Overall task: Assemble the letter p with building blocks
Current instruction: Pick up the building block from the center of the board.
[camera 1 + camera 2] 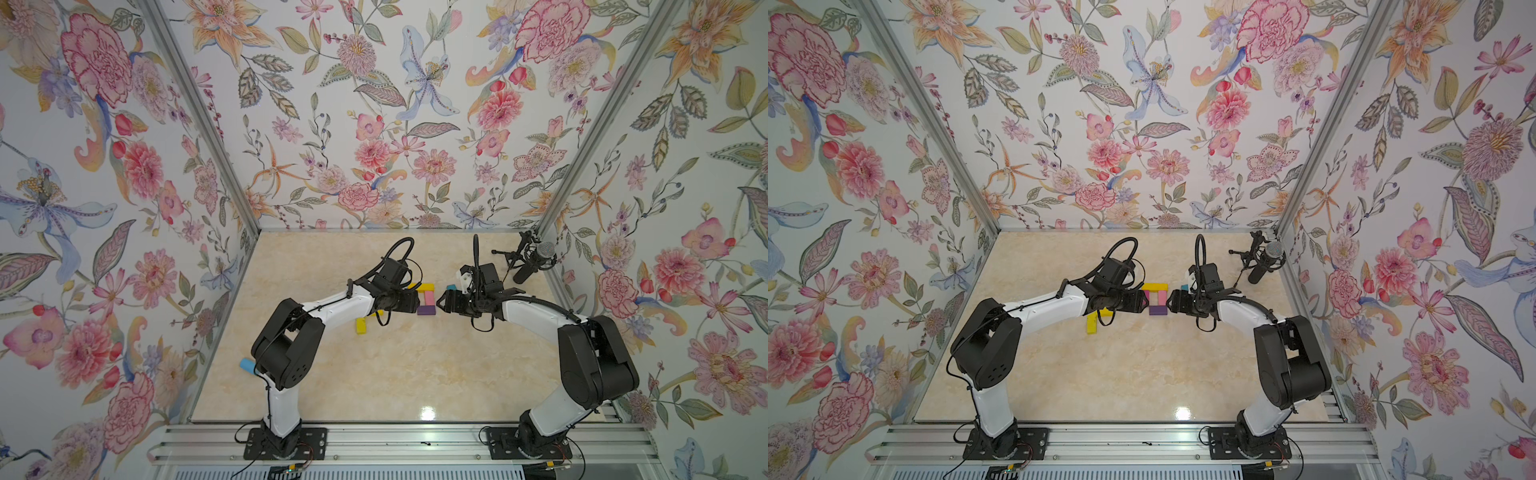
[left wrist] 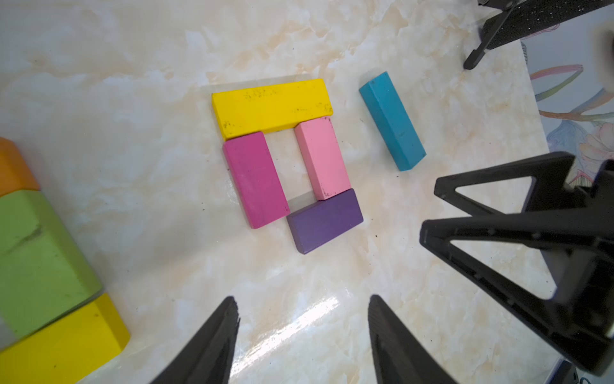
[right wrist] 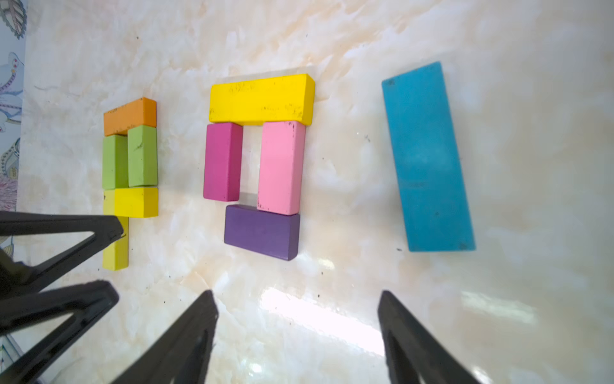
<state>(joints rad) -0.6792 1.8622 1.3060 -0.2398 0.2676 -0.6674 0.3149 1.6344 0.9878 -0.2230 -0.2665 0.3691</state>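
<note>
Four building blocks form a rectangle on the marble table: a yellow block (image 2: 270, 106), a magenta block (image 2: 254, 179), a pink block (image 2: 322, 158) and a purple block (image 2: 325, 221). A teal block (image 2: 392, 121) lies alone beside it. A second cluster has an orange block (image 3: 129, 114), two green blocks (image 3: 142, 156), a yellow block (image 3: 136, 202) and a long yellow block (image 3: 115, 252). My left gripper (image 2: 303, 299) is open and empty, close to the purple end of the rectangle. My right gripper (image 3: 297, 292) faces it from the opposite side, open and empty.
A microphone on a small stand (image 1: 536, 259) sits at the back right of the table. Flowered walls enclose the table on three sides. A light blue object (image 1: 246, 365) lies at the table's left edge by the left arm.
</note>
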